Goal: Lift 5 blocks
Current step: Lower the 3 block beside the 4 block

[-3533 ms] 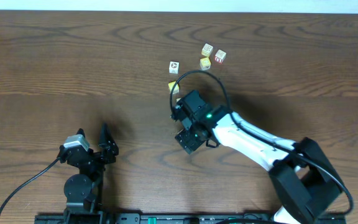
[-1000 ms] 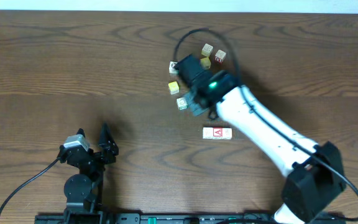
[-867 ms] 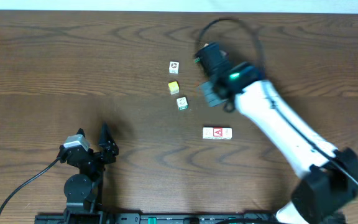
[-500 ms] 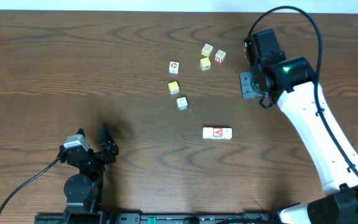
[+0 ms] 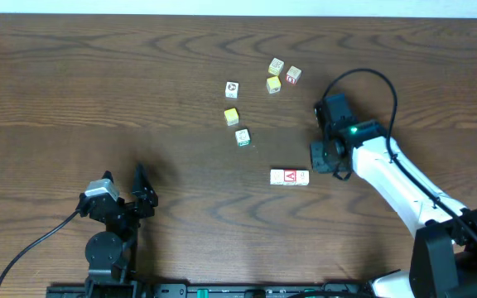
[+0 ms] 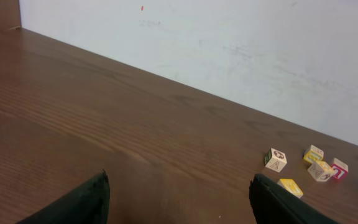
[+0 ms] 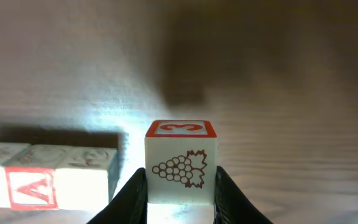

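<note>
Right wrist: right gripper (image 7: 180, 190) barely pinches 3-block (image 7: 180, 158) beside A block (image 7: 30, 186), could slip onto it; left gripper (image 6: 179, 196) wide, empty.

Four loose picture cubes: white cube (image 5: 233, 88), cream cube (image 5: 277, 66) and red-marked cube (image 5: 293, 75) at upper centre, and green-trimmed cube (image 5: 243, 137) mid-frame. One row of cubes (image 5: 290, 177) at lower centre looks like three touching, with a red A in the middle; the seams are hard to read. One grape cube (image 7: 180, 163) sits between the fingers of the right gripper (image 7: 179, 196). Two plain yellows: yellow cube (image 5: 232, 117), second yellow cube (image 5: 273, 84). Two arms: right arm (image 5: 396, 186), left arm (image 5: 110, 223). Two grippers, counting the left gripper (image 6: 179, 199). One table (image 5: 73, 74).
</note>
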You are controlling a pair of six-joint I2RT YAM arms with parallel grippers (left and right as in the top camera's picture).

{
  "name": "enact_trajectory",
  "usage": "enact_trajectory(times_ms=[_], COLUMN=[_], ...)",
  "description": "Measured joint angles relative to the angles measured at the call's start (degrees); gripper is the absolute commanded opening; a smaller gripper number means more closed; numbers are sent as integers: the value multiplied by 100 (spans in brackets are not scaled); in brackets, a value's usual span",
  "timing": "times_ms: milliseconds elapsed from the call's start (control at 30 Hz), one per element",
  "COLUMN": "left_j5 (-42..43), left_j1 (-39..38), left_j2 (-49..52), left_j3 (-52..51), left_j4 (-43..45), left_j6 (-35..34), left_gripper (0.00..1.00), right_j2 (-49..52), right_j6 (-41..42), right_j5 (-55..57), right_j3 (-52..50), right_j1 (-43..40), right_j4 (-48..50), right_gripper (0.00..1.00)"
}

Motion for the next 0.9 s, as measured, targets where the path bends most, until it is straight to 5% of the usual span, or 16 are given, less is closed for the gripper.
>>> enact_trajectory(times_ms=[433,900], left_j5=[2,2], left_j1=[0,0], left_j2=[0,0], left_j3=[0,0], left_j4=[-2,-2], left_j6=[0,0], left_gripper=[72,72], right_j2=[0,0], right_j6=[138,142], right_j5=[-332,-402], right_j3=[-632,-647], right_j1=[103,249], right_j4=[323,466], right_gripper=[2,12])
